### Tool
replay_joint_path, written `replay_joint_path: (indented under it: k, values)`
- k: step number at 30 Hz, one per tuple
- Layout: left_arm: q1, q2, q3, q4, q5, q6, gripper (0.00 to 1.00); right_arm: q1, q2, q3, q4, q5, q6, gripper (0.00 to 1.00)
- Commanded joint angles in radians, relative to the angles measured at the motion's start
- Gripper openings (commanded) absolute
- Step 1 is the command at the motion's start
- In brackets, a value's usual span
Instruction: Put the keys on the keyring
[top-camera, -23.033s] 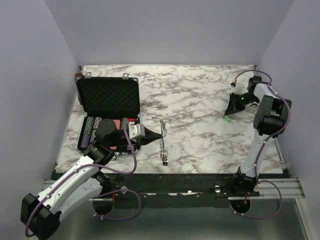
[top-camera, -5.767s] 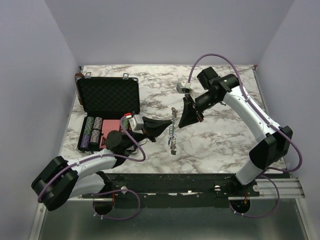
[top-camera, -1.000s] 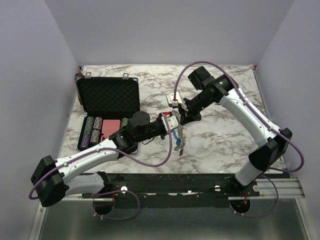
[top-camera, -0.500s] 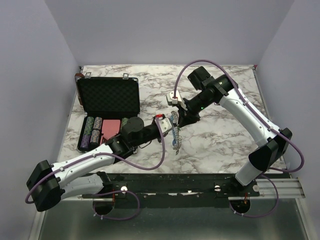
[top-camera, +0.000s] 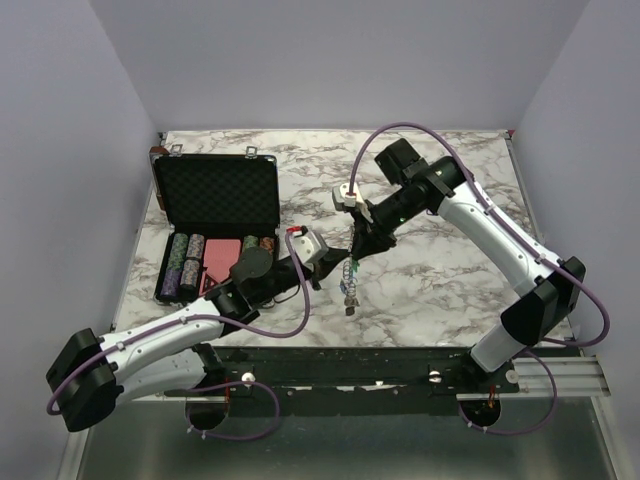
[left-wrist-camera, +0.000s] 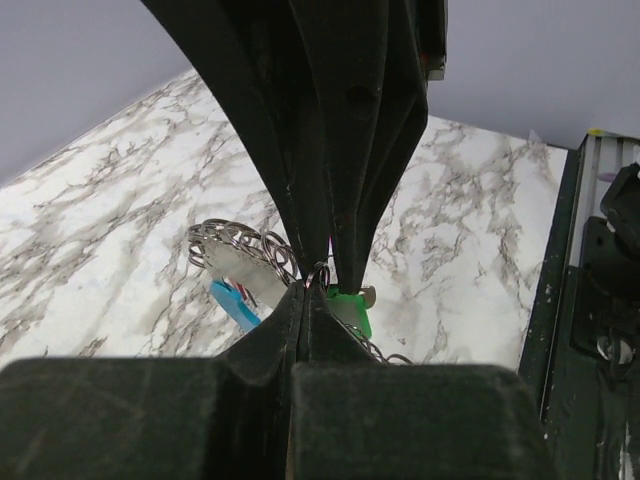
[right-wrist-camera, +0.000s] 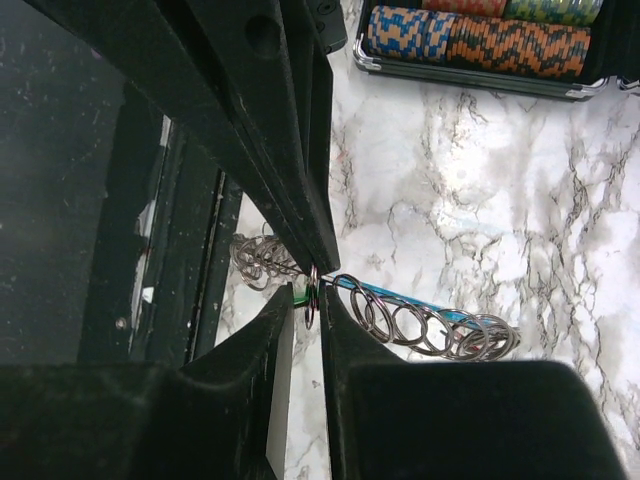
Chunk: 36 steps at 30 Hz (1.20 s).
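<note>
The keyring (top-camera: 349, 276) is a chain of thin metal rings with a blue segment, hanging above the table's middle. My left gripper (top-camera: 336, 256) reaches in from the left and is shut on one small ring (left-wrist-camera: 318, 275). My right gripper (top-camera: 354, 248) comes from above right; its jaws are nearly closed on a green-headed key (left-wrist-camera: 350, 308) and the same ring (right-wrist-camera: 311, 295). The two grippers' tips meet there. In the left wrist view a blue-headed key (left-wrist-camera: 232, 300) and coiled rings (left-wrist-camera: 240, 240) hang behind. The right wrist view shows the ring chain (right-wrist-camera: 420, 322) trailing right.
An open black foam-lined case (top-camera: 215, 195) sits at the back left, with rows of poker chips (top-camera: 185, 265) in its front half; the chips also show in the right wrist view (right-wrist-camera: 470, 30). A black rail (top-camera: 400, 370) runs along the near edge.
My left wrist has drawn back to the left over the last second. The right gripper has risen from the table since the earlier pictures. The ring chain still hangs between the two grippers.
</note>
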Motion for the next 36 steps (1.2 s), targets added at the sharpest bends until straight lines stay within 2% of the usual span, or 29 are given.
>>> replay_joint_path:
  k: [1,5,9,11,14,17,19,24,29,36]
  values:
    - [0.013,-0.045,-0.022,0.170,-0.044,-0.088,0.00,0.007,-0.037,-0.036,0.041,-0.041,0.044,0.19]
    - [0.013,-0.049,-0.042,0.193,-0.056,-0.105,0.00,0.007,-0.053,-0.041,0.061,-0.041,0.061,0.00]
    - [0.015,-0.062,-0.071,0.227,-0.053,-0.109,0.00,0.007,-0.060,-0.044,0.061,-0.033,0.061,0.00]
    - [0.021,-0.071,-0.074,0.209,-0.008,-0.084,0.00,0.007,-0.057,-0.039,0.047,-0.023,0.053,0.00]
    - [0.034,-0.080,-0.034,0.085,0.095,-0.015,0.24,0.006,-0.040,-0.016,-0.011,0.003,0.007,0.00]
    - [0.044,-0.072,0.041,-0.092,0.183,0.081,0.35,0.007,-0.007,0.031,-0.092,0.023,-0.060,0.00]
    - [0.045,-0.054,0.094,-0.199,0.219,0.135,0.38,0.007,0.009,0.054,-0.127,0.037,-0.086,0.00]
    - [0.048,0.004,0.207,-0.376,0.281,0.232,0.40,0.007,0.023,0.088,-0.149,0.075,-0.105,0.00]
    - [0.048,0.047,0.251,-0.425,0.324,0.263,0.43,0.009,0.033,0.103,-0.151,0.082,-0.103,0.00]
    - [0.047,0.087,0.282,-0.454,0.286,0.287,0.44,0.007,0.038,0.113,-0.151,0.062,-0.100,0.00]
